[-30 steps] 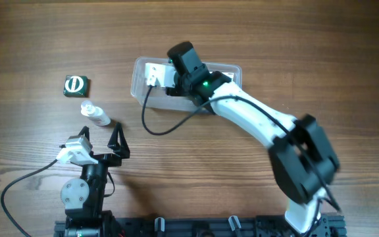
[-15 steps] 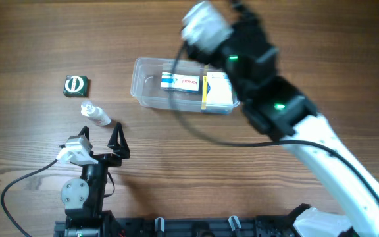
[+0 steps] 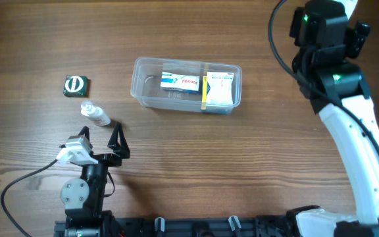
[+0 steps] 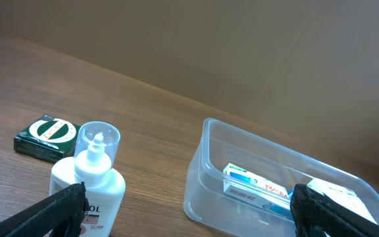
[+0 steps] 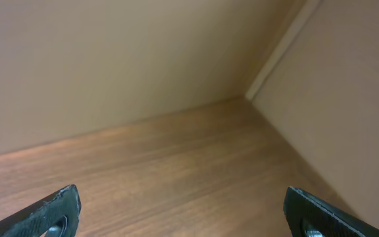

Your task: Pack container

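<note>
Two boxes (image 3: pixel 180 81) lie inside the container (image 3: pixel 141 93), upper centre of the overhead frame, on the table (image 3: pixel 242 164). Left tool (image 3: pixel 100 135), lower left: wide, empty. Right tool (image 5: pixel 183 214), upper right: wide, empty

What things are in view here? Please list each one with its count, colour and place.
wooden table: 1, brown, under everything
clear plastic rectangular container: 1, see-through, middle of the table
flat cardboard box: 1, white and blue, inside the container, left part
box with a yellow band: 1, white, inside the container, right part
small square box with a round logo: 1, dark green, on the table left of the container
small plastic bottle: 1, white with clear cap, beside the green box, in front of the left gripper
left gripper: 1, black, open, empty, near left
right gripper: 1, black, open, empty, far right corner
</note>
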### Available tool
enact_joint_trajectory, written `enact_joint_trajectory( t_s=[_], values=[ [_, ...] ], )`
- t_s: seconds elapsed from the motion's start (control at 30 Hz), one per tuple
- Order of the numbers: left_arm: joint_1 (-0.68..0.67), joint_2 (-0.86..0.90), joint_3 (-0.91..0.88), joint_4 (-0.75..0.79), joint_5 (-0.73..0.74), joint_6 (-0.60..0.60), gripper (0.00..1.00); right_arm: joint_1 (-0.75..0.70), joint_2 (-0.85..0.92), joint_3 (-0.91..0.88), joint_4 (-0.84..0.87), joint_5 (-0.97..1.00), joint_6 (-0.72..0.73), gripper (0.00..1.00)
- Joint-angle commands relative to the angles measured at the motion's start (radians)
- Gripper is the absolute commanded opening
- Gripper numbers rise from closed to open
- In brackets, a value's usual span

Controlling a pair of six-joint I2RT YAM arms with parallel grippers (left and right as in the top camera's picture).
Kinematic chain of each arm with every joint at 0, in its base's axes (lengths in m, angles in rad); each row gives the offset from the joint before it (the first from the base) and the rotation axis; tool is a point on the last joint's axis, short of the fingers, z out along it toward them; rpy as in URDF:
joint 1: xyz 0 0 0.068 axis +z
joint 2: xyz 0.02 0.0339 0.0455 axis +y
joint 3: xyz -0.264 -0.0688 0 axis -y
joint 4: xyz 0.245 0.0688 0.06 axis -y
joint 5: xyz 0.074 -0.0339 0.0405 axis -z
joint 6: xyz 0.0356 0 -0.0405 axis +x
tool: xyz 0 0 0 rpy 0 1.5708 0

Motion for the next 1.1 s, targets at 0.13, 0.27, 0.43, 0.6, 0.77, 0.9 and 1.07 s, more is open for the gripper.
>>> enact_joint_trajectory(
  t_s=[0.13,0.27,0.43,0.6,0.77,0.9,1.07],
  values=[
    [0.008,-0.007,-0.005,-0.005,-0.044,-0.002,1.0,0.0,0.069,0.003,-0.001,0.02,0.041,1.0],
    [0.008,-0.007,-0.005,0.0,-0.043,-0.002,1.0,0.0,0.09,0.003,-0.002,0.02,0.041,1.0],
    [0.008,-0.007,-0.005,0.025,-0.043,-0.002,1.0,0.0,0.095,0.003,-0.001,0.02,0.041,1.0],
    [0.008,-0.007,0.024,0.137,-0.013,0.002,1.0,0.0,0.095,0.003,-0.001,0.02,0.041,1.0],
    [0.025,0.037,0.209,0.065,-0.068,0.058,1.0,0.0,0.095,0.003,-0.001,0.02,0.041,1.0],
    [0.051,0.183,0.469,-0.129,-0.111,0.12,1.0,0.0,0.095,0.003,-0.001,0.02,0.041,1.0],
    [0.076,0.472,0.853,-0.472,-0.22,0.154,1.0,0.0,0.095,0.003,-0.001,0.02,0.041,1.0]
  ],
)
